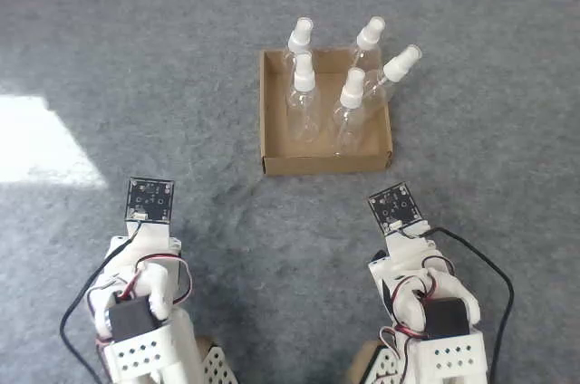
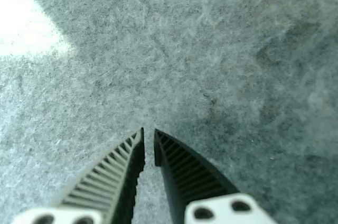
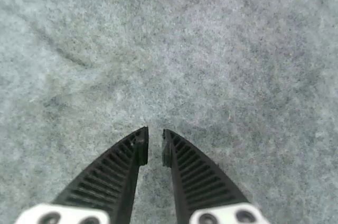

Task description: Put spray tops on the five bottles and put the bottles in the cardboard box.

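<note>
High view looks down on the cardboard box, and all five bottles are inside it, each with a white spray top on. Four stand upright. The fifth bottle, at the far right corner, leans outward with its top over the right wall, so its long axis points away from the arms and to the right. The box lies ahead of both arms and well apart from them, a little nearer to the right arm than to the left arm. The left claw is pressed almost together, with only a thin slit at the tips, and it pinches nothing; under it is bare grey felt. The right claw is likewise nearly together and empty, with a corner of the box ahead of it. I judge the task finished as things lie. If any move remains, it is to straighten the leaning bottle, and the right arm is better placed for that. The felt gives open room around the box, but the bottles stand close together, so a claw going between them could knock one over.
</note>
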